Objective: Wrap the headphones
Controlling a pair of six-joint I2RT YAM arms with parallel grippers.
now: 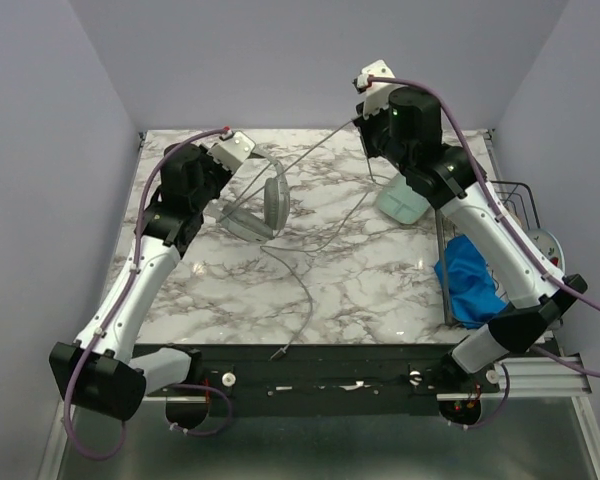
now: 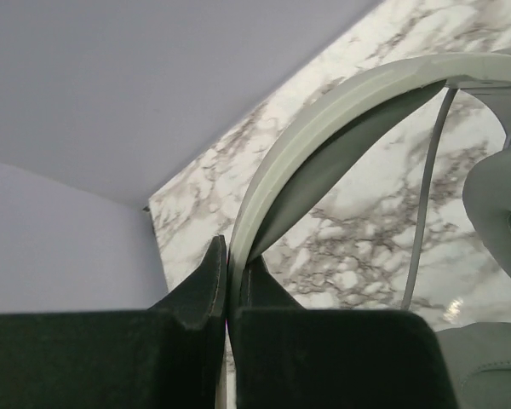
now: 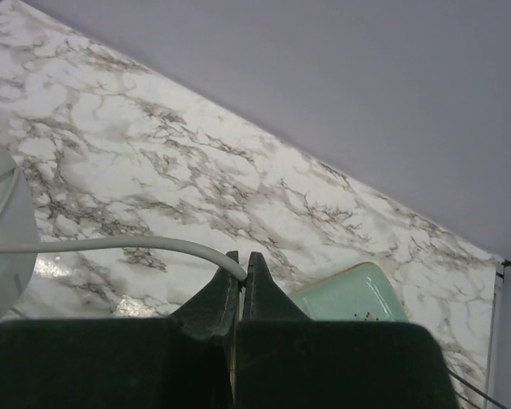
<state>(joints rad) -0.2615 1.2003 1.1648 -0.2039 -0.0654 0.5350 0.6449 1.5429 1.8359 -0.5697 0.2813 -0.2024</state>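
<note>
The left pincer (image 2: 230,256) is clenched on the thin headband (image 2: 324,111) of the headphones (image 1: 272,195). It seems to hold them up so they do not slide while the cable goes round them. Just past its tips the headband bends up and away. An earcup (image 2: 494,204) hangs off to the side of the pincer.

The right pincer (image 3: 240,262) is clenched too, nipping the grey cable (image 3: 111,245) at its very tips. From there the cable runs out sideways to the headphones, pulled almost straight. That is likely so it can be wound tight. The rest of the cable droops from this pincer onto the bench (image 1: 380,290) in a loose loop. The plug (image 1: 276,353) lies at the front edge, near the arms' bases.

A little beyond the right pincer sits a pale green dish (image 3: 349,294). The bench looks like white marble with grey veins and is a bit shiny. Plain pale walls (image 3: 366,102) stand behind it.
</note>
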